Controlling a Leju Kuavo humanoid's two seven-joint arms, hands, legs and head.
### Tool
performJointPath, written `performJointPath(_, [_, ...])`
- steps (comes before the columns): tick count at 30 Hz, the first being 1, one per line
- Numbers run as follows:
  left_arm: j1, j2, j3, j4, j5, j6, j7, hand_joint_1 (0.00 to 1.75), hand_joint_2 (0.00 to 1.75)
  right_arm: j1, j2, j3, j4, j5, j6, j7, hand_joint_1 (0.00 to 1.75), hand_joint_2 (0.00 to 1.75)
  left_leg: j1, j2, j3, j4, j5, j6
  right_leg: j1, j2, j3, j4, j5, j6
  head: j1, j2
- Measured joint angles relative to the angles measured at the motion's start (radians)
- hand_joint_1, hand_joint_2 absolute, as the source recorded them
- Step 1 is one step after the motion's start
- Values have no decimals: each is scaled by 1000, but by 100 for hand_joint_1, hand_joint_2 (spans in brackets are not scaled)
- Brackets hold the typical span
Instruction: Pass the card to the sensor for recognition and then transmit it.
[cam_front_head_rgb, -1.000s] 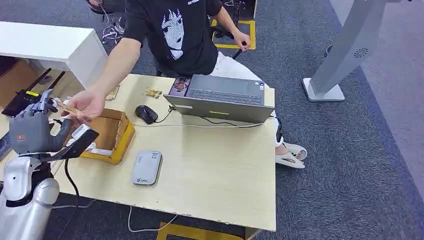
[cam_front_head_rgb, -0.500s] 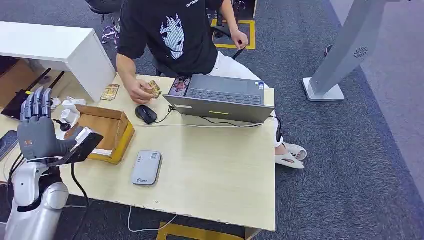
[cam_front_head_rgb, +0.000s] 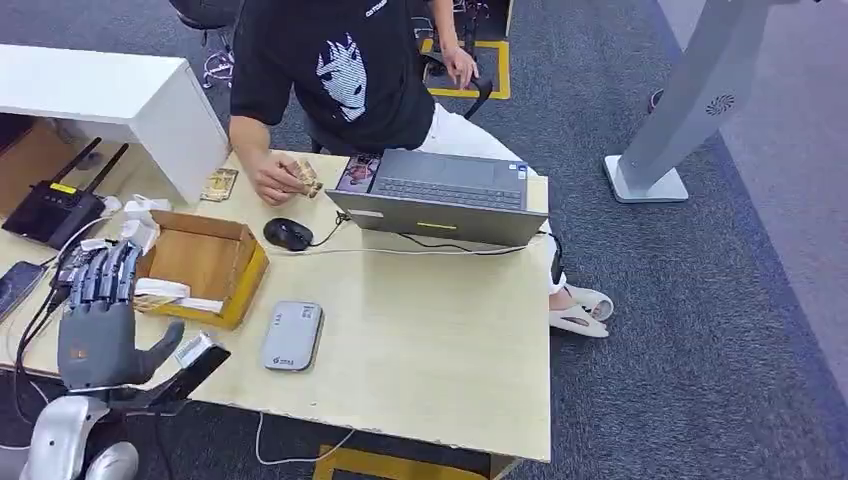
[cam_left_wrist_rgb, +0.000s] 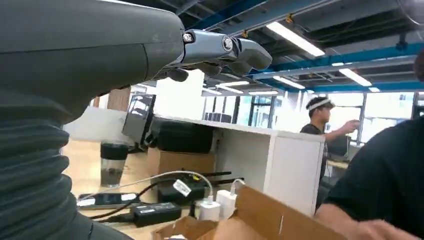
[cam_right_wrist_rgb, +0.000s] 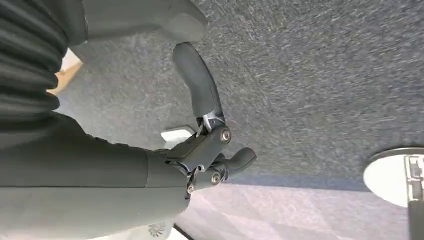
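A: Left hand (cam_front_head_rgb: 100, 325)?

B: Held roughly level over the near left corner of the table (cam_front_head_rgb: 430, 330), palm away from the head camera. Fingers straight and slightly apart. Holds nothing.

A: Right hand (cam_right_wrist_rgb: 200, 150)?

B: Hangs over grey carpet (cam_right_wrist_rgb: 325, 75) in the right wrist view. One dark finger straight, the others bent in loosely, thumb apart from them. Grips nothing.

A: And the card (cam_front_head_rgb: 306, 178)?

B: Not with the robot. Pinched in the person's hand (cam_front_head_rgb: 275, 183) at the far side of the table, just left of the laptop (cam_front_head_rgb: 445, 190) and beyond the mouse (cam_front_head_rgb: 288, 233). Well apart from the left hand.

A: Touching the tabletop?

B: Cannot tell; low over it at least.

A: Sensor (cam_front_head_rgb: 292, 336)?

B: Lies flat near the front edge of the table, a grey pad with rounded corners. Just right of the cardboard box (cam_front_head_rgb: 215, 262), near the left hand but not touching it. Nothing on top of it.

A: Anything else on the left?

B: A second card (cam_front_head_rgb: 219, 184) flat on the table, left of the person's hand. Nearer the robot, a black router (cam_front_head_rgb: 52, 210) with two aerials and a phone (cam_front_head_rgb: 18, 287) at the picture's left edge, with cables between them.
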Motion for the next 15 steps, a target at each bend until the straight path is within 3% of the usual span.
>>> performJointPath(7, [221,0,41,-127,0,-52,0,0,175,1,1,0,-3,-29,0,-5,0,175,0,-1,0,0,-1,-1,0,-1,0,0,-2,-2,0,0])
performJointPath(11, [258,-7,108,-158,-46,-108,-9,0,175,1,1,0,-5,-26,0,-8,0,175,1,-2,0,0,-2,-1,0,-2,0,0,-2,-2,0,0])
performJointPath(15, [252,-42,235,-159,-57,-104,-58,0,175,1,1,0,-6,-7,0,-8,0,175,1,-2,0,0,-1,-2,0,-2,0,0,-2,-2,0,0])
